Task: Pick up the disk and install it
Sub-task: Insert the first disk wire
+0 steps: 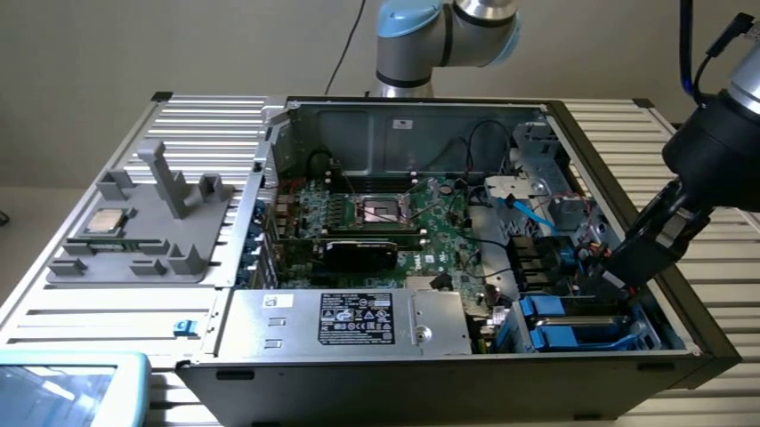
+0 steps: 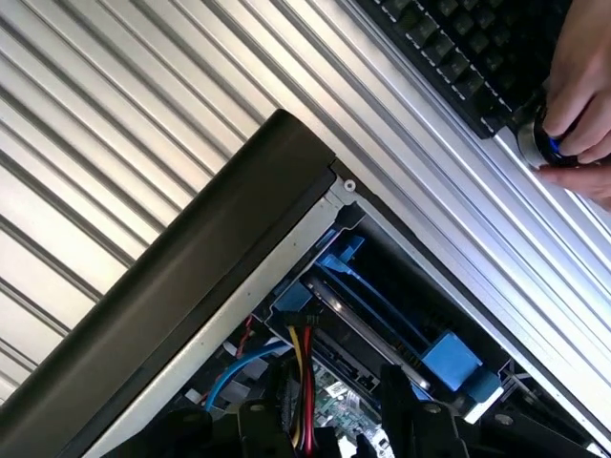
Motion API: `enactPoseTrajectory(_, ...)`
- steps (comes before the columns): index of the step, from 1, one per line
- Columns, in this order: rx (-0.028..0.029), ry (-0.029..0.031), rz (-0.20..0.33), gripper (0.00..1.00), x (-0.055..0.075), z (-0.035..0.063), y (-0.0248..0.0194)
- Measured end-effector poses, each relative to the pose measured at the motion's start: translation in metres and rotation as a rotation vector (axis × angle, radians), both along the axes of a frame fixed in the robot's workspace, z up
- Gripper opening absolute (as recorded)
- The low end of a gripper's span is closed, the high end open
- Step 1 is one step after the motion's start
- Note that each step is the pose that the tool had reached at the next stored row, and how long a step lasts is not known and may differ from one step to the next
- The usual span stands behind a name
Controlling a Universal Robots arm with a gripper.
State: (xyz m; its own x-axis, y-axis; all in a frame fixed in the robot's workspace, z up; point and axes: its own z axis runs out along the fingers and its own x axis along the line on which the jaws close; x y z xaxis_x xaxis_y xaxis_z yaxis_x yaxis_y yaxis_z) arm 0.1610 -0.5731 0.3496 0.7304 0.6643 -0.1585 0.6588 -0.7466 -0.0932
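The disk (image 2: 368,329) stands on edge in the drive bay at the front corner of the open computer case (image 1: 475,374), on the exterior view's right. Blue plastic rails (image 2: 449,361) run along its edges. In the exterior view the same bay shows blue rails (image 1: 558,320). My gripper (image 1: 608,277) hangs just above that bay, black and slanted down into the case. In the wrist view the gripper (image 2: 325,415) stands open, its two dark fingers (image 2: 399,405) apart with nothing between them, a little above the disk.
A silver power supply box (image 1: 344,320) with a black label sits beside the bay. Red and yellow cables (image 2: 304,377) run close under the fingers. A grey fixture (image 1: 142,231) holding a small chip stands outside the case. A person's hand (image 2: 578,95) rests near a keyboard (image 2: 458,43).
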Motion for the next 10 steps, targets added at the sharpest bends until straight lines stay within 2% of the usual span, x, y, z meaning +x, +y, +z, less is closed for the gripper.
enactPoseTrajectory(3, 0.0042, -0.0008, 0.000, 0.50, 0.0001, 0.0015, 0.0000)
enactPoseTrajectory(6, 0.0140, -0.0024, 0.000, 0.50, 0.0000, 0.0067, 0.0000)
enactPoseTrajectory(8, 0.0254, -0.0036, 0.000, 0.50, 0.0002, 0.0090, 0.0000)
enactPoseTrajectory(10, 0.0428, -0.0041, 0.000, 0.50, 0.0004, 0.0100, 0.0000)
